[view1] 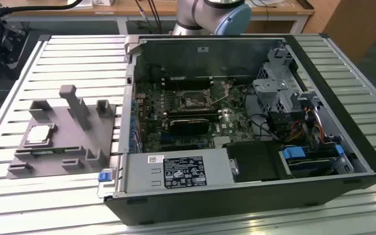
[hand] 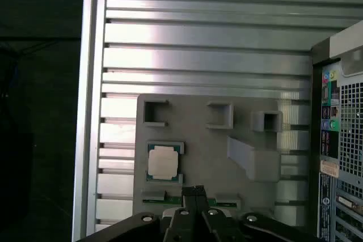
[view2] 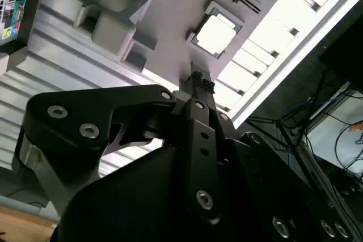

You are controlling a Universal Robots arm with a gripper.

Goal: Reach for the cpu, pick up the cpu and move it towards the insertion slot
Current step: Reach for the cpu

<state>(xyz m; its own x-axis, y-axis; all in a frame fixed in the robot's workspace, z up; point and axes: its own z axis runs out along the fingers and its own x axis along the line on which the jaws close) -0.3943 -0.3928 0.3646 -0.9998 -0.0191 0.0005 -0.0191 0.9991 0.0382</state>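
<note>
reach stage only. found pincer narrow, tips together, holding nothing, hovering clear of grey fixture plate. noted cpu seated in its pocket on that plate, just ahead of the tips and slightly aside, untouched. located insertion slot inside open computer case, well apart from the pincer. pickup and transfer not yet done.

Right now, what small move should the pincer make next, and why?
Probably shift over the cpu and open: the pincer hangs shut and empty, offset from it, while the cpu lies in its recess on the grey fixture.
</note>
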